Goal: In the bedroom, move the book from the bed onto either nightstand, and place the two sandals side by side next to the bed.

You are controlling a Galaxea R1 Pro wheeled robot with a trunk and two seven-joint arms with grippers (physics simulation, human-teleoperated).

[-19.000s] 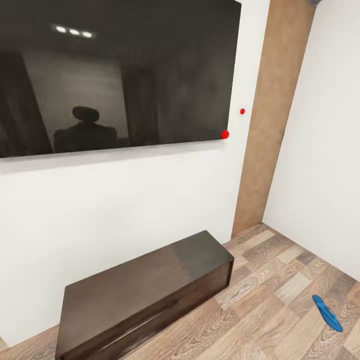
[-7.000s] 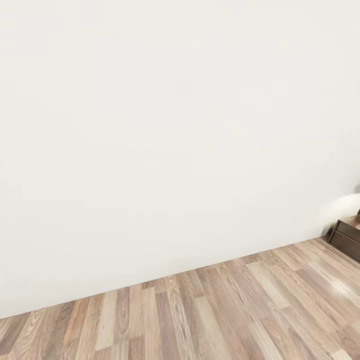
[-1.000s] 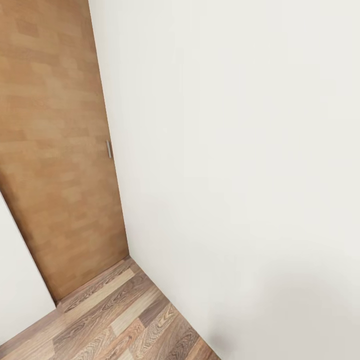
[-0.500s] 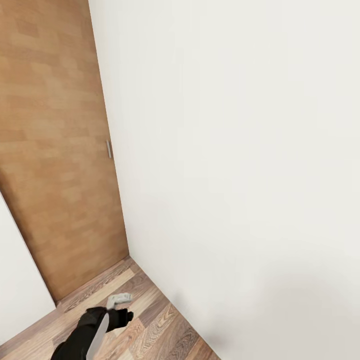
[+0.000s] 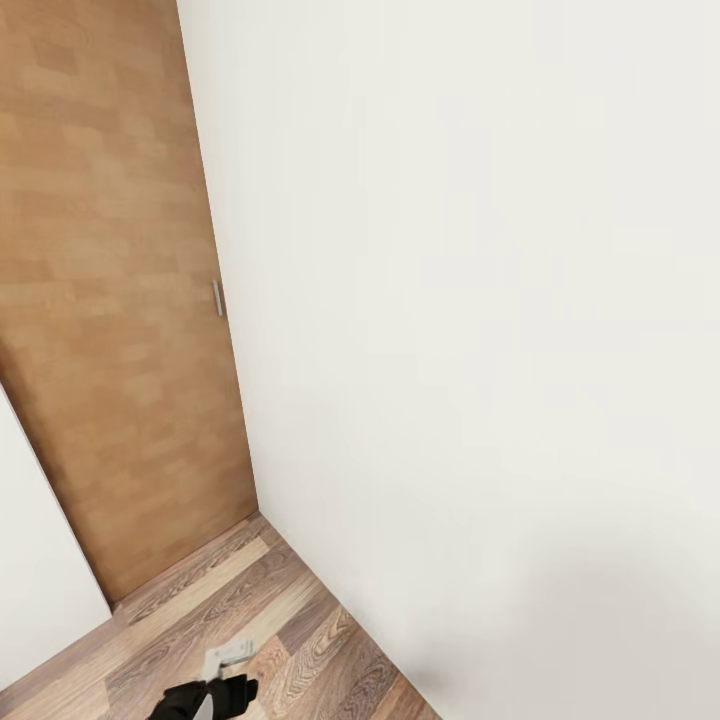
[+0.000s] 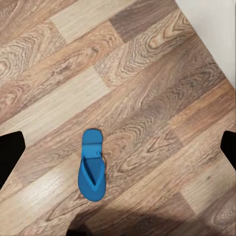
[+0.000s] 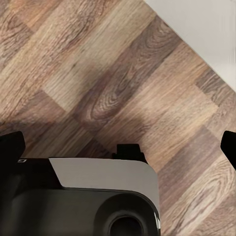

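Observation:
One bright blue sandal (image 6: pixel 92 169) lies flat on the wood-plank floor (image 6: pixel 147 98) of the bedroom. My left gripper (image 6: pixel 118 150) hangs above it, open, its dark fingertips (image 6: pixel 11 152) wide apart with nothing between them. In the head view my left arm (image 5: pixel 205 695) pokes in at the bottom edge, low over the floor near the wall corner. The right gripper (image 7: pixel 120 147) is open too and points down at bare floor. The book, the bed and the nightstand are out of view.
A brown door (image 5: pixel 110 300) with a small metal handle (image 5: pixel 217 298) stands on the left. A white wall (image 5: pixel 480 350) runs close on the right and meets the floor. A grey-and-black part of my own body (image 7: pixel 98 196) sits below the right gripper.
The head camera has stayed still for the last second. My left arm came into view at the bottom and has since dropped lower in the picture.

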